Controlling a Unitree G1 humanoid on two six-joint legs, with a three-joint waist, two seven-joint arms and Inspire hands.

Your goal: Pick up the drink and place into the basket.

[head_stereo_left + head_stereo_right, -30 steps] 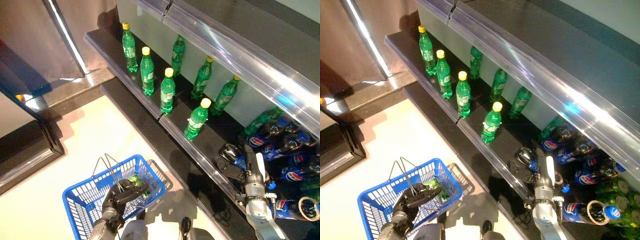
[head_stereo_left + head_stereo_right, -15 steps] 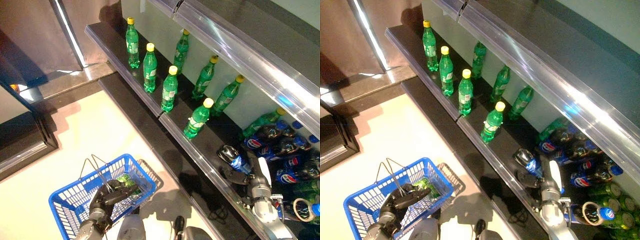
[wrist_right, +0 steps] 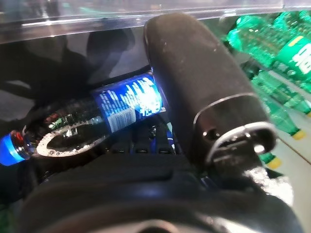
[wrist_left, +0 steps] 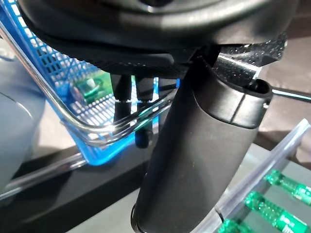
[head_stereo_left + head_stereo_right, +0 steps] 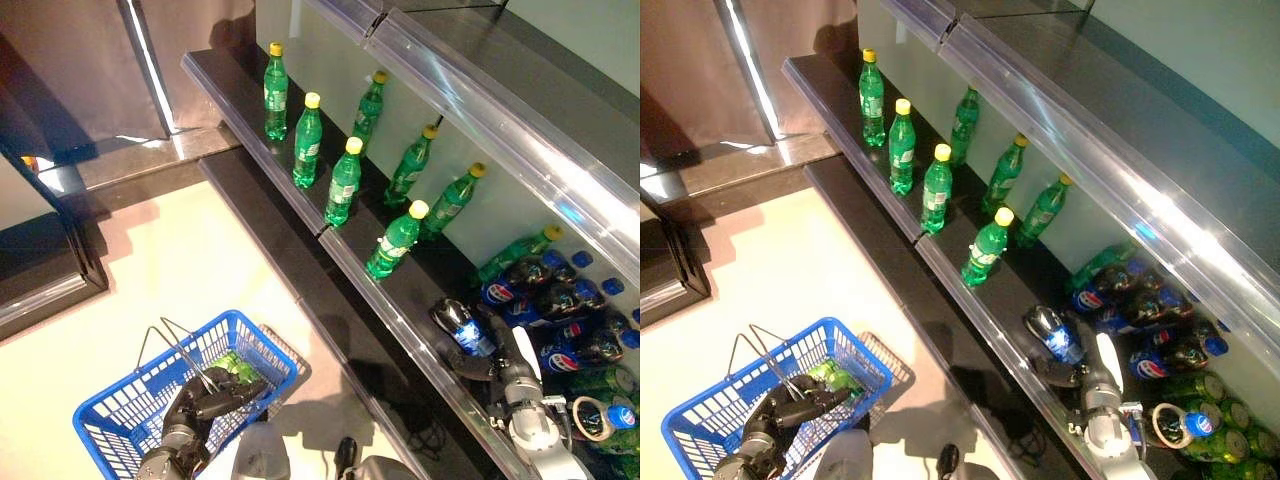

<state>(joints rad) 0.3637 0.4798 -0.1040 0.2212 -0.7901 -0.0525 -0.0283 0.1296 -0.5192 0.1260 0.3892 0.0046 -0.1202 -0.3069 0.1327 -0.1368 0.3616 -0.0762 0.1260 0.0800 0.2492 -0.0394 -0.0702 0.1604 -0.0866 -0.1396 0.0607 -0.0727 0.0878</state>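
My right hand reaches into the lower shelf and is open around a dark cola bottle with a blue label, which lies on its side near the shelf's front edge. In the right wrist view the bottle lies across the hand, with the thumb over it. My left hand is shut on the wire handles of the blue basket, which hangs low at the left above the floor. A green drink lies in the basket.
Green bottles with yellow caps stand along the black shelf. More cola bottles and green cans lie piled at the right. A clear plastic rail of the shelf above overhangs. Pale floor lies before the shelves.
The whole picture has shifted, so the camera moved. My right hand is still open at the cola bottle, now a little nearer the shelf's front edge. The blue basket hangs further left.
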